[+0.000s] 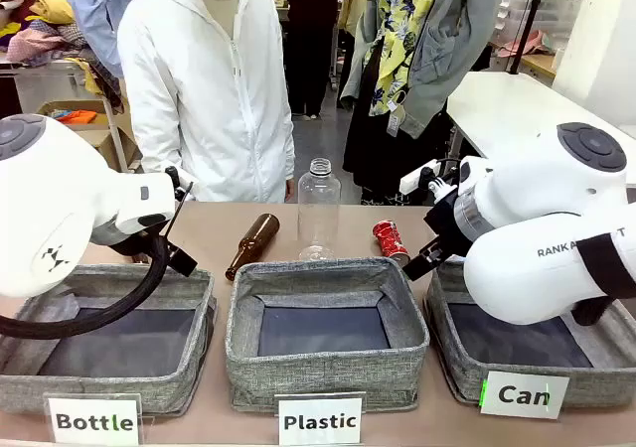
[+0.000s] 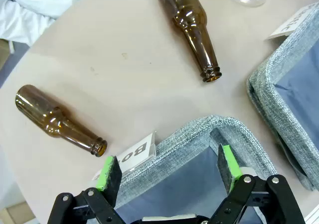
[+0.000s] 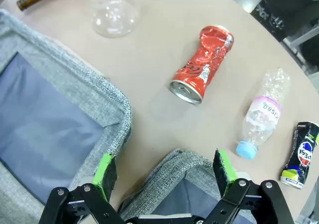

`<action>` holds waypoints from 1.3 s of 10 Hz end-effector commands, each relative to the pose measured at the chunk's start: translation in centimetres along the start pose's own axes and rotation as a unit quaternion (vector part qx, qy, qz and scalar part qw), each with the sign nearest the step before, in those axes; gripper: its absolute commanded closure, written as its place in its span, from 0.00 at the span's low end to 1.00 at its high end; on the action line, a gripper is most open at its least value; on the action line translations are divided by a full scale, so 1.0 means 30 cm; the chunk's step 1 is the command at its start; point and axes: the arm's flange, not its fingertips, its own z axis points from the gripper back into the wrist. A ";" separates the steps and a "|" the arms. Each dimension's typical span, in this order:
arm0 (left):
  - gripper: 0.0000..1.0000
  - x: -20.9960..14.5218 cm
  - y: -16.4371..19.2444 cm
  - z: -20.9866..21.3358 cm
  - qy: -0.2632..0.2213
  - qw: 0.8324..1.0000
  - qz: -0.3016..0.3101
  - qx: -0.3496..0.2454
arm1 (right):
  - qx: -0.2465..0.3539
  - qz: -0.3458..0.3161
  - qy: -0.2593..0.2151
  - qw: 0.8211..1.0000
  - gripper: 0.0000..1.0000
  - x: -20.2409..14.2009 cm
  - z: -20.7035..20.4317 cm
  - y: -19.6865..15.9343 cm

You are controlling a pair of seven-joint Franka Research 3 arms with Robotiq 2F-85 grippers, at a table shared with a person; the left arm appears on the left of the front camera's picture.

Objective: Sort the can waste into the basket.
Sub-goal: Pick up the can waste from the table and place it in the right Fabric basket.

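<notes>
The red can lies dented on the table behind the gap between the middle and right bins; in the right wrist view this red can is ahead of my fingers. The black can with the blue-white-yellow label lies at the far right. The grey "Can" basket stands front right, and its corner rim sits under my right gripper, which is open and holds nothing. My left gripper hangs open over the far rim of the "Bottle" bin.
A crushed clear plastic bottle lies between the two cans. An upright clear bottle and a brown bottle sit behind the "Plastic" bin. A second brown bottle lies far left. A person in white stands across the table.
</notes>
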 end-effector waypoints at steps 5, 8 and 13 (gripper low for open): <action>0.00 0.000 0.000 0.000 0.000 1.000 0.000 0.000 | 0.000 0.000 0.000 1.000 0.00 0.000 0.000 0.000; 0.00 0.000 0.000 0.000 0.000 1.000 0.000 0.000 | 0.000 0.000 0.000 1.000 0.00 0.000 0.000 0.000; 0.00 0.000 0.000 0.000 0.000 1.000 0.000 0.000 | 0.000 0.000 0.000 1.000 0.00 0.000 0.000 0.000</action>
